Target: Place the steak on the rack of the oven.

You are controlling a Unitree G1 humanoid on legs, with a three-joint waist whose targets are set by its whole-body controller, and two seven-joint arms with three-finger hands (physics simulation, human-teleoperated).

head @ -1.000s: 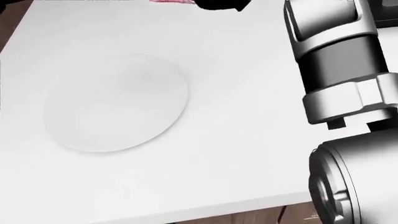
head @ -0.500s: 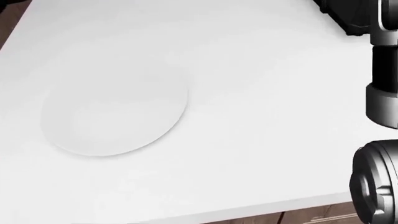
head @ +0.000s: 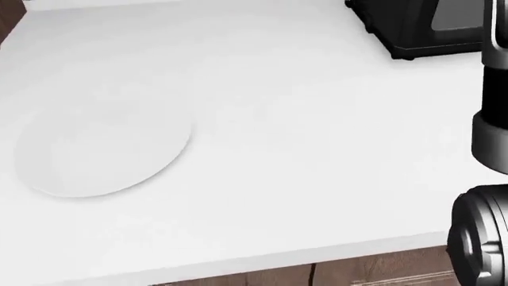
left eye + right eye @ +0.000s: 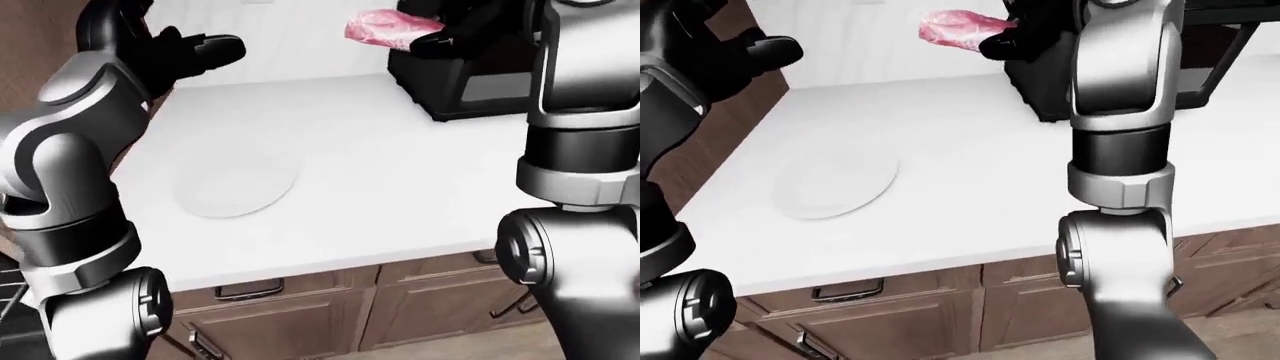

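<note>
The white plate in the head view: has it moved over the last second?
No. The plate slid left in view together with the counter edge, so the camera moved.

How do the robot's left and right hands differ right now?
The right hand is closed on the pink steak, held up by the black oven; the left hand carries nothing. The right hand is at the view's upper right, the left hand at upper left. Both hang raised above the white counter.

head view looks steeply down, close; eye views share the counter (image 4: 400, 180).
</note>
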